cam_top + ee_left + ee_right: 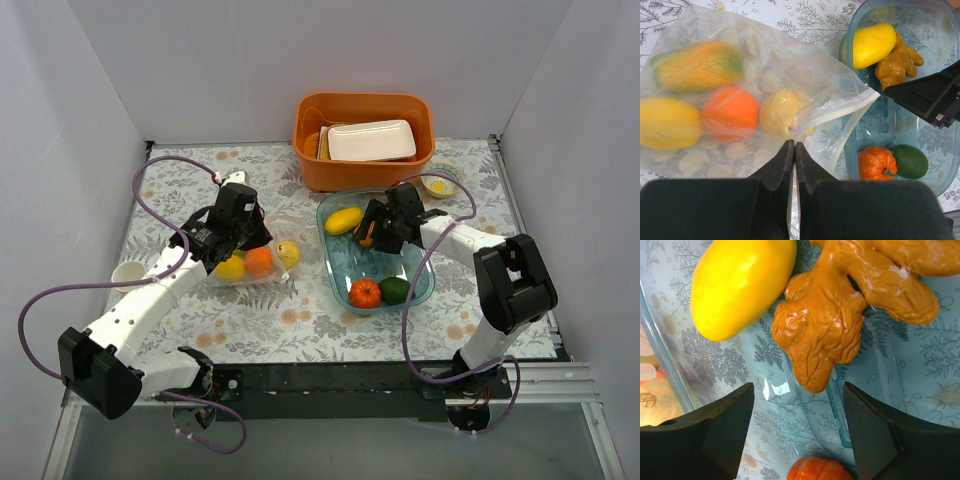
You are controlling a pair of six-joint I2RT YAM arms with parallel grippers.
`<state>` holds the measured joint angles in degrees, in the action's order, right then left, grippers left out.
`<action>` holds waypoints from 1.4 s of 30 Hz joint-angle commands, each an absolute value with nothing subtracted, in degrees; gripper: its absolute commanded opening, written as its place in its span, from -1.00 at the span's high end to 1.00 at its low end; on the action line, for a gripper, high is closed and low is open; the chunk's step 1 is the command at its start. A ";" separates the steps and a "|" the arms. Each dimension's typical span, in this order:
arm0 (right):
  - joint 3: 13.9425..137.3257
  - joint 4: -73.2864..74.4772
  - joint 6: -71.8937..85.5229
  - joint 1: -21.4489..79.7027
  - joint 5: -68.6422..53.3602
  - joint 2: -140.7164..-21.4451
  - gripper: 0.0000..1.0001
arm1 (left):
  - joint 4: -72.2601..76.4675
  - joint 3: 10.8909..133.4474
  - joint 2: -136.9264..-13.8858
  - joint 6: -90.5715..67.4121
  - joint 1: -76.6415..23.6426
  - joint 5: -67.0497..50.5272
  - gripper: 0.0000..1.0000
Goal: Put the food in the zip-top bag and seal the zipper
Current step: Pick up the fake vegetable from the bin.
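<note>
Your left gripper (792, 150) is pressed together, pinching the bag (765, 65) just below its zipper (840, 112). Four pieces of food (730, 112) lie inside, and the mouth faces the blue dish (925, 137). Your right gripper (797, 390) is spread inside the dish over the ginger (825, 330), which touches the yellow fruit (740, 285); the dish wall is close on the left.

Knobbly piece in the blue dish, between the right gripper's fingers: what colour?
Glossy brownish-orange, wrinkled; the knobbly piece shows best in the right wrist view.

Bright, even light, soft shadows. White glare dots the ginger-shaped food (830, 325) just ahead of the right end effector (797, 390); its dark fingers (715, 435) look soft-focused.
</note>
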<state>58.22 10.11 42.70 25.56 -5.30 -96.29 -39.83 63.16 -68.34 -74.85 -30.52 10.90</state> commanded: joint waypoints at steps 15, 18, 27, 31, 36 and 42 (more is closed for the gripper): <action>57.75 4.40 44.03 24.61 -2.37 -99.84 -0.29 | -39.29 63.63 -66.71 -74.97 -30.32 11.43 1.00; 56.43 2.20 44.21 24.26 -2.72 -99.32 -0.25 | -39.29 63.63 -66.88 -74.80 -30.32 11.51 1.00; 56.08 1.23 43.86 23.47 -4.92 -98.97 0.38 | -39.64 63.02 -66.27 -75.06 -30.32 11.87 1.00; 55.37 2.11 42.63 23.55 -5.45 -96.77 0.57 | -39.55 63.02 -66.36 -75.06 -30.32 11.87 1.00; 52.74 3.78 40.87 23.55 -5.28 -90.89 0.69 | -39.11 63.10 -66.80 -74.88 -30.32 11.43 1.00; 51.59 7.20 34.99 24.17 -4.92 -82.71 0.70 | -38.67 63.10 -67.06 -75.15 -30.32 10.64 1.00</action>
